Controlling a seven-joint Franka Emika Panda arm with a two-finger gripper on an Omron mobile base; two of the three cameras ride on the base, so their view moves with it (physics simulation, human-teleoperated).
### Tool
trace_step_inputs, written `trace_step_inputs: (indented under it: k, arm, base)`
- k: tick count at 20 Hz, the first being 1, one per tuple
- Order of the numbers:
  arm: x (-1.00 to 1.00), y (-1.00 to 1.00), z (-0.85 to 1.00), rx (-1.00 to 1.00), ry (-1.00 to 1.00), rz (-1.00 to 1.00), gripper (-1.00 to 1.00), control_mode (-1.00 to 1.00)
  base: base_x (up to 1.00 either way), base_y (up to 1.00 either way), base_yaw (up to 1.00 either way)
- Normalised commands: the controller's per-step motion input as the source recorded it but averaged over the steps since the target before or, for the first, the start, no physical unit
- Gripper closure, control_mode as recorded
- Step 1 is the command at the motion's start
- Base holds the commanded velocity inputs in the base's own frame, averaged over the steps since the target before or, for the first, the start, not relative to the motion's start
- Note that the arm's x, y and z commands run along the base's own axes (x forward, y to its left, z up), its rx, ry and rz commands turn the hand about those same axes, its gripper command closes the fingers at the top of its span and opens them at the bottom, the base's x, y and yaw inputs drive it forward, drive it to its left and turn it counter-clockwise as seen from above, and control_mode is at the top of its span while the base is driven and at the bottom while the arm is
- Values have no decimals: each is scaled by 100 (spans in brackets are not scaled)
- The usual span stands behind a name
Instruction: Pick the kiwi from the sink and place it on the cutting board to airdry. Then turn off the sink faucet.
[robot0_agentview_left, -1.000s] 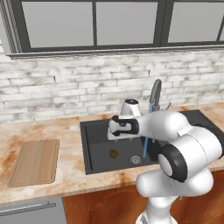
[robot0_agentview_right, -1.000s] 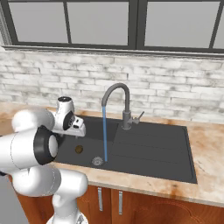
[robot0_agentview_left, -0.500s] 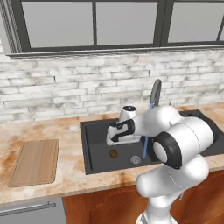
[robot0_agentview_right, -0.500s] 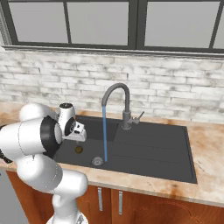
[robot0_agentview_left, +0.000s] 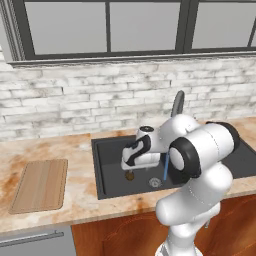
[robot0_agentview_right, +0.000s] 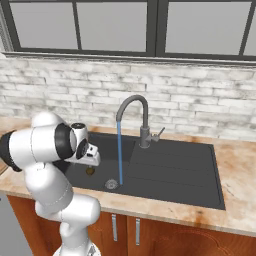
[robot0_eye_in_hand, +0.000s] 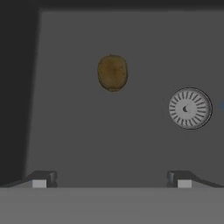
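Looking down through the hand view, I see the kiwi (robot0_eye_in_hand: 112, 72) lying on the flat dark floor of the sink (robot0_eye_in_hand: 131, 144), at about twelve o'clock from the gripper (robot0_eye_in_hand: 111, 178) and well clear of it. My two fingertips (robot0_eye_in_hand: 40, 179) stand far apart at the bottom of that view — released, with nothing between them. The round metal drain (robot0_eye_in_hand: 190, 108) sits at about three o'clock from the kiwi, near it but not touching.

In the left base view the white arm reaches over the basin and the gripper (robot0_agentview_left: 131, 161) hangs just above the kiwi (robot0_agentview_left: 130, 175), which shows as a small brown spot on the sink floor (robot0_agentview_left: 112, 172). The drain (robot0_agentview_left: 155, 183) lies at roughly four o'clock from the fruit. The cutting board (robot0_agentview_left: 41, 184) rests on the mottled orange counter (robot0_agentview_left: 80, 185) at nine o'clock from the sink, well apart from the kiwi and with its top bare.

From the right base view I see the sink faucet (robot0_agentview_right: 136, 117) arching over the basin at its back edge, its small lever (robot0_agentview_right: 159, 134) sticking out to the side. A thin blue water stream (robot0_agentview_right: 120, 155) drops from the spout tip and lands beside the drain (robot0_agentview_right: 111, 184). The kiwi (robot0_agentview_right: 90, 171) sits at about ten o'clock from that drain, partly tucked under the hand (robot0_agentview_right: 89, 154) — the ribbed drainboard (robot0_agentview_right: 172, 167) takes up the sink's other half.
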Motion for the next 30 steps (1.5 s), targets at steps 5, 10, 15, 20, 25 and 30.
trace_step_inputs:
  k: [5,10,15,20,25,30]
  arm:
    - [17,1,-24,0,5,0,-100,-100]
    - [15,4,-22,0,2,0,-100,-100]
    - [17,12,-27,0,0,0,-100,-100]
    - [23,7,-22,0,0,0,-100,-100]
    - [26,0,-21,0,0,0,-100,-100]
    - [25,0,-22,0,0,0,-100,-100]
  base:
    - [0,0,0]
    - [0,0,0]
    - [0,0,0]
    - [0,0,0]
    - [0,0,0]
    - [0,0,0]
